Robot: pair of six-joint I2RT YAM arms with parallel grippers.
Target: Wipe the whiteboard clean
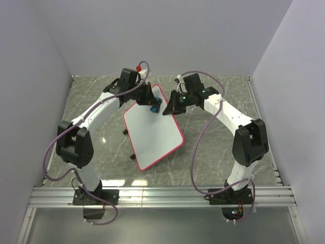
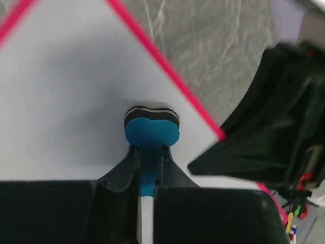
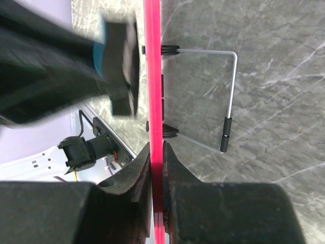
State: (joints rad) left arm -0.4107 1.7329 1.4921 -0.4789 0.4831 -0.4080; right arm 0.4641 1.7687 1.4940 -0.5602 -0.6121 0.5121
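The whiteboard [image 1: 154,134] is white with a red-pink rim and lies tilted in the middle of the table; no scribbles show on it. My left gripper [image 1: 153,103] is shut on a small blue eraser [image 2: 151,131] and presses its dark pad against the board's far end, near the rim [image 2: 167,68]. My right gripper [image 1: 170,108] is shut on the board's red rim [image 3: 154,91] at its far right edge, seen edge-on in the right wrist view. The eraser also shows there, blurred [image 3: 118,61].
The board's wire stand [image 3: 229,96] with black feet sticks out under it over the grey marble table [image 1: 218,152]. White walls enclose the table on three sides. A metal rail [image 1: 162,195] runs along the near edge.
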